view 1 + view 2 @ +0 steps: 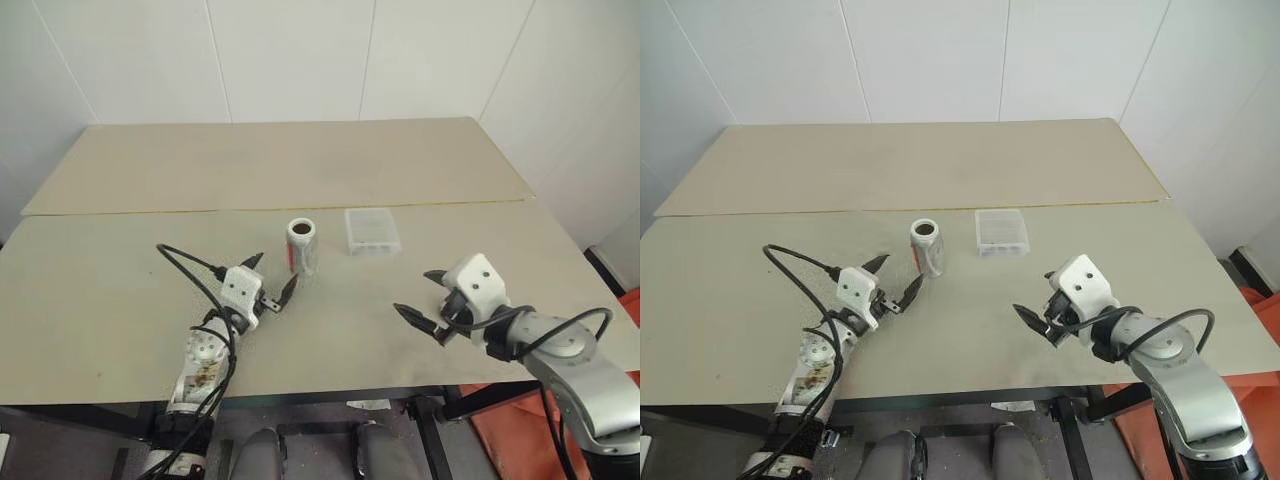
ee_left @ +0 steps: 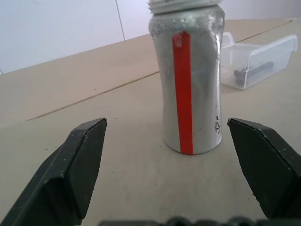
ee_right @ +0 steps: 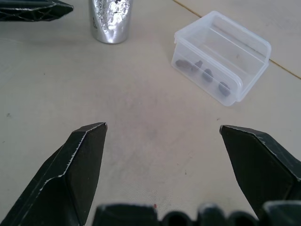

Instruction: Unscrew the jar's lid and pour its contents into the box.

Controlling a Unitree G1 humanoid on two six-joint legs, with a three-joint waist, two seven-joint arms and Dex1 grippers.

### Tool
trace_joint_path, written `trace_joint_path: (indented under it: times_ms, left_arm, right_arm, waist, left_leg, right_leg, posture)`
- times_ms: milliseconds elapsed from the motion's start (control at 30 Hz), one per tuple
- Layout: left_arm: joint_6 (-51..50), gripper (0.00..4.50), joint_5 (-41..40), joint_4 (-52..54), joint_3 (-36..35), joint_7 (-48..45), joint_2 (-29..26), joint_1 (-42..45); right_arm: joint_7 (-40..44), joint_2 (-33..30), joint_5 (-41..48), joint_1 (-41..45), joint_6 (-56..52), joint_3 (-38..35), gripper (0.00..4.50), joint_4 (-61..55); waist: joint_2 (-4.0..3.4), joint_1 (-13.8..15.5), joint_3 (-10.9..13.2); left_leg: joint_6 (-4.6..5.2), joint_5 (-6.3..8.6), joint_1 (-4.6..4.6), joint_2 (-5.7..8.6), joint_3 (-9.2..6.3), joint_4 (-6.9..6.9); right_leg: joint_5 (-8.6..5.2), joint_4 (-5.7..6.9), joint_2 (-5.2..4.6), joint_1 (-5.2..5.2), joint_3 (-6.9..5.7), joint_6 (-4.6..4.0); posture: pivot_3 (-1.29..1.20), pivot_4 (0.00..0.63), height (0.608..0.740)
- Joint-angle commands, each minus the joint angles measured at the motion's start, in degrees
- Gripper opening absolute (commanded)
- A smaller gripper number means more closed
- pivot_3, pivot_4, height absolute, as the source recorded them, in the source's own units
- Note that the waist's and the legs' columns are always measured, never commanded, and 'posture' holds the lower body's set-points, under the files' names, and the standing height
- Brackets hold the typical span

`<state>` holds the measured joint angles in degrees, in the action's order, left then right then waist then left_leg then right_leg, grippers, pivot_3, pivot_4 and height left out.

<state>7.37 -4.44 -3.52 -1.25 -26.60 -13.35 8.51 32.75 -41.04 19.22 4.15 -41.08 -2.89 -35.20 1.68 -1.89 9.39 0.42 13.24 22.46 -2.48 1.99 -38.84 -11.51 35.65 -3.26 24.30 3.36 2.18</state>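
jar (image 1: pixel 302 246) just beyond left gripper (image 1: pixel 272 279)

- Left gripper (image 1: pixel 272 279): white housing, two black pointed fingers, looped black cable.
- Left forearm (image 1: pixel 203 365): bare silver metal, exposed.
- Right gripper (image 1: pixel 428 308): white block casing, black fingers, black cable.
- Right arm (image 1: pixel 585 380): smooth grey shell.

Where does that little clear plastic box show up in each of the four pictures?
Left eye view: the box sits mid-table, right of the jar.
Right eye view: same spot.
Left wrist view: behind the jar, at the edge.
Right wrist view: ahead, holding dark pieces.
Shared landmark: the jar.
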Motion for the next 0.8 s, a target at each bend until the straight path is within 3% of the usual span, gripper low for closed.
trace_joint_path:
  times_ms: [33,200,500,633,800]
  left_arm:
    - [-4.0,4.48,-7.3,10.6,-1.7,-5.7,-3.9,-4.0]
    - [-10.0,4.48,-21.9,20.1,-7.1,-19.6,-15.4,-10.4]
    - [-19.7,4.48,-41.5,22.8,-26.8,-40.6,-35.8,-17.0]
    - [-23.0,4.48,-43.9,23.8,-32.2,-43.4,-39.2,-19.5]
    - [-24.3,4.48,-43.3,26.0,-33.9,-42.9,-38.6,-21.1]
  right_arm:
    - [0.7,-0.8,-0.4,0.7,1.9,-1.5,4.50,-0.4]
    - [3.8,-2.7,1.0,-0.3,2.5,-3.9,4.50,-0.5]
    - [28.8,-11.6,12.3,-6.5,16.0,-24.8,4.50,7.8]
    - [33.1,-15.5,11.3,-6.1,19.7,-29.2,4.50,13.1]
    - [33.8,-16.9,11.0,-6.0,20.5,-29.1,4.50,14.7]
  waist:
    - [0.00,-0.1,0.0]
    - [0.02,-0.3,0.0]
    - [0.14,0.4,0.2]
    - [0.15,0.6,0.2]
    - [0.15,0.9,0.2]
  left_leg:
    - [0.00,0.00,0.00,-0.01,0.02,0.01]
    - [0.00,0.01,0.08,-0.13,0.09,0.13]
    - [-0.03,0.02,0.17,-0.18,0.23,0.14]
    - [-0.05,0.03,0.32,-0.22,0.37,0.17]
    - [-0.05,0.03,0.40,-0.26,0.42,0.23]
  right_leg:
    - [-0.01,0.00,0.00,0.02,0.00,0.00]
    - [-0.12,0.06,0.06,0.25,0.02,-0.12]
    - [-0.20,-0.03,-0.04,0.42,0.00,-0.18]
    - [-0.20,-0.02,-0.05,0.66,0.02,-0.18]
    - [-0.22,0.01,-0.01,0.83,0.02,-0.22]
  posture:
    - [0.00,0.150,0.740]
    - [0.00,0.150,0.740]
    - [0.00,0.150,0.740]
    - [0.00,0.150,0.740]
    - [0.00,0.150,0.740]
